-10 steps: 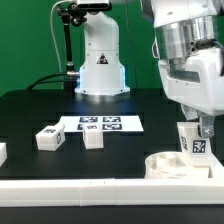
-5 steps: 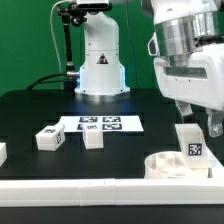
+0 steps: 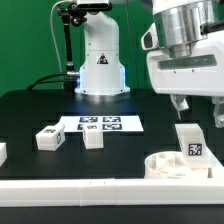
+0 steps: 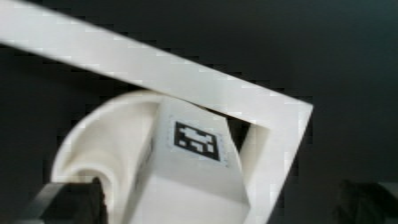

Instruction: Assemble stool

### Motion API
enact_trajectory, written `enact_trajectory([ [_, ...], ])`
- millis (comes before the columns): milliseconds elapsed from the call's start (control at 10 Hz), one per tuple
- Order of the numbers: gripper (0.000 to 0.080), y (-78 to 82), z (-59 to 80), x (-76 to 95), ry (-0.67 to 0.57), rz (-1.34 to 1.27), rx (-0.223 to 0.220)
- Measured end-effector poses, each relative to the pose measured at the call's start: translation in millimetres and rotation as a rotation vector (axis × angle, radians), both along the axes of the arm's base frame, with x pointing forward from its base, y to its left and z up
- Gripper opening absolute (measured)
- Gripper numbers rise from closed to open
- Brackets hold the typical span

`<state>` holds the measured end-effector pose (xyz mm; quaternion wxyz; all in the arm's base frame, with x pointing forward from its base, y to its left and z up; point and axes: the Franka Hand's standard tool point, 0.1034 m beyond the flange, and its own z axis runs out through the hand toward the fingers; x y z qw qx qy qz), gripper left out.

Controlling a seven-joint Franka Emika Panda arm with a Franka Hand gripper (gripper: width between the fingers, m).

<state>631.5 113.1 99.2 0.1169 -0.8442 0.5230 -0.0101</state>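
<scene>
Gripper is hanging at the ext view's upper right. Jaws are standing wide apart and gripping nothing. Fingers are sitting clear above the upright leg, no contact.

Upright leg is standing on the seat, toward the seat's right part in the ext view, tag facing the cam. Can't tell if it's locked into the seat or just resting on it.

Seat is lying flat on the black table, ext view's lower right, just behind the front rail.

Two more parts are lying on the table, ext view's left-centre: a skewed leg and a squat leg near it, not touching. A cropped white part is poking in at the left edge, can't ID it.

Marker board is lying flat just behind those two, in front of the arm base.

Wrist cam is blurry. It's showing the upright leg w/ tag close up, the seat curving beside it and the front rail running diagonally past.
</scene>
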Motion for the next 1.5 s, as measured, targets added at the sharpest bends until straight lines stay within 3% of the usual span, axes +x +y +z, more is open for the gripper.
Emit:
enact_trajectory([
  [400, 0.0648, 1.5, 7.8, 0.5, -0.002, 0.516, -0.091],
  [1000, 0.0648, -2.4, 8.9, 2.8, -0.074, 0.948, -0.135],
  [1500, 0.0648, -2.6, 10.9, 9.1, -0.166, 1.602, -0.28],
])
